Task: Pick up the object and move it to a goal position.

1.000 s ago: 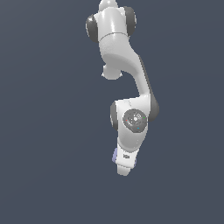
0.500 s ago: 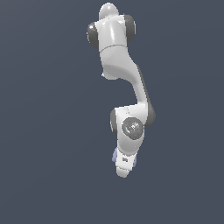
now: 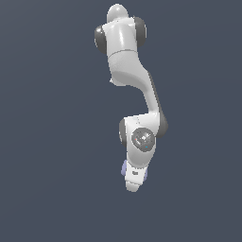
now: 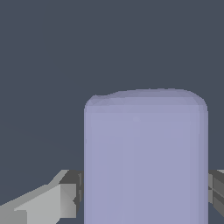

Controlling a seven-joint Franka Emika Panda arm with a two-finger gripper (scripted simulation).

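**Block held in the claw, still on the ground**

I see the white robot arm with dark grey joints (image 3: pixel 134 94) hanging down in front of a plain dark blue-grey background (image 3: pixel 47 142). At its low end is the white claw (image 3: pixel 133 182).

The small pale lavender-blue block with rounded edges (image 4: pixel 145 157) sits in the claw. In the wrist view it fills the middle of the picture. A grey finger (image 4: pixel 65 197) touches one long side of it, and a bit of another grey finger shows at the other side. So the claw is clamped on the block.

The block's long side runs across the fingers.

In the exterior view I see only small purple bits of the block (image 3: pixel 124 168) peeking out beside the claw. The rest is hidden behind the claw.
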